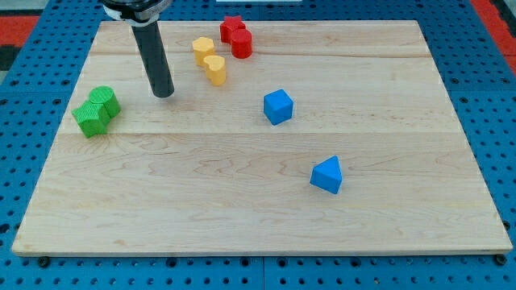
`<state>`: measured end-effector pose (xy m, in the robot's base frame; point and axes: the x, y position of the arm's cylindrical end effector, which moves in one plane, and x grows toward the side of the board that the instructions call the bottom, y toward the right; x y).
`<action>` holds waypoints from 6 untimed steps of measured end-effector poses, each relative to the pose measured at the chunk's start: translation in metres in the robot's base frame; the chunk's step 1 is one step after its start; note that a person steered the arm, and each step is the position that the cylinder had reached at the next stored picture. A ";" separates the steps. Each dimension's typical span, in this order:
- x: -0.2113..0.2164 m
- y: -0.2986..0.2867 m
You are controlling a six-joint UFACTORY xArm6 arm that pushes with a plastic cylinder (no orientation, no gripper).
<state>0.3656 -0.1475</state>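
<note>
My tip rests on the table, touching no block; the rod has no fingers to spread or pinch. Nearest, toward the view's left, sit two touching green blocks. Toward the view's right are two yellow blocks, beyond them two red ones. A blue cube and a blue wedge-like block lie well apart, lower right. The table's top edge is near.

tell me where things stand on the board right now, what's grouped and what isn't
Grouped: two green blocks touch at the view's left, two yellow blocks sit together near the top, and two red blocks touch at the top edge. In hand: my tip rests between green and yellow, touching neither. Apart: the blue cube and the blue wedge-like block lie separated on the wooden board.
</note>
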 end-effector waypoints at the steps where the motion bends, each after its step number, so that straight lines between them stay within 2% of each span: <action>1: 0.000 0.004; 6: 0.019 -0.038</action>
<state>0.3843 -0.1855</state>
